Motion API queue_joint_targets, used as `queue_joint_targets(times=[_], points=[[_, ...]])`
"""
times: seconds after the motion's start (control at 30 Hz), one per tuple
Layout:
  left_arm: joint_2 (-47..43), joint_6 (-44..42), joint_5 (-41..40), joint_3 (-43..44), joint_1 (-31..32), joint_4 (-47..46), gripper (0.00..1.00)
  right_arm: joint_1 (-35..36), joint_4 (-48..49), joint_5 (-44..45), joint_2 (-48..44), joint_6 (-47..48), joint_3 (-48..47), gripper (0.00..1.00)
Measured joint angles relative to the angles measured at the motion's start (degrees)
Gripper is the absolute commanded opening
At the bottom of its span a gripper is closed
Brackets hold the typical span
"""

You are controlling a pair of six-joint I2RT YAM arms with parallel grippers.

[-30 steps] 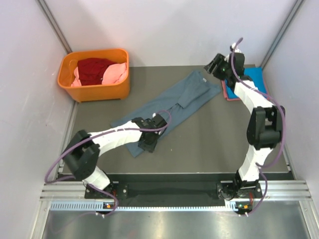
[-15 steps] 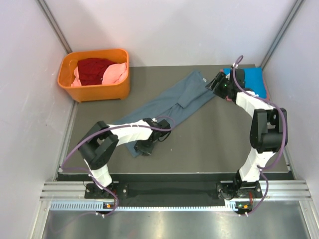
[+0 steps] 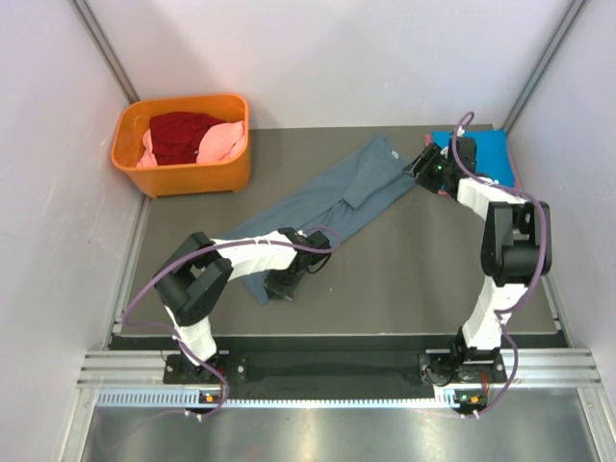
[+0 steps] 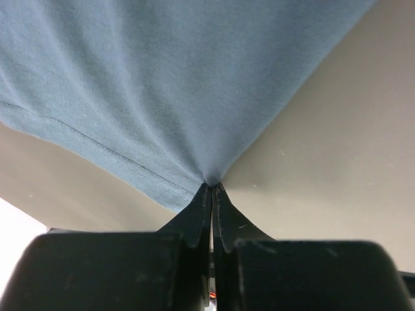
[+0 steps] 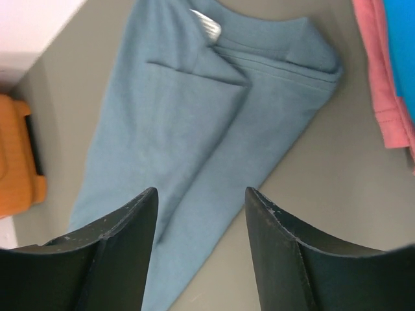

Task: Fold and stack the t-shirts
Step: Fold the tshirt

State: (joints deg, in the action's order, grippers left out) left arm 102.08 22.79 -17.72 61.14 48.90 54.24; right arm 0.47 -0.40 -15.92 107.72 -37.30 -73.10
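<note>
From above, the long slate grey-blue cloth t-shirt [image 3: 332, 197] lies slantwise across the grey bench [image 3: 404, 279]. Left wrist: the left tool [image 4: 213, 186], pressed together, pinches its hem corner; best lifted slowly, keeping the cloth taut. Right wrist: the right tool [image 5: 201, 194] hangs spread near the collar end.

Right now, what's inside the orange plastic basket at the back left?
A crumpled dark red cloth t-shirt lies in the orange plastic basket, with salmon-pink cloth on either side of it. Whatever lies beneath them is covered.
</note>
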Motion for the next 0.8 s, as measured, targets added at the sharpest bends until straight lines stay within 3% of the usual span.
queue_joint_targets(times=[0.43, 0.8], points=[[0.0, 0.1, 3.8, 1.4, 1.1, 1.0, 0.00, -3.8, 3.0, 4.7, 8.9, -0.2, -0.9, 0.54], [0.0, 0.7, 6.0, 4.3, 2.5, 2.7, 0.00, -4.0, 2.4, 7.5, 16.6, -0.2, -11.2, 0.44]])
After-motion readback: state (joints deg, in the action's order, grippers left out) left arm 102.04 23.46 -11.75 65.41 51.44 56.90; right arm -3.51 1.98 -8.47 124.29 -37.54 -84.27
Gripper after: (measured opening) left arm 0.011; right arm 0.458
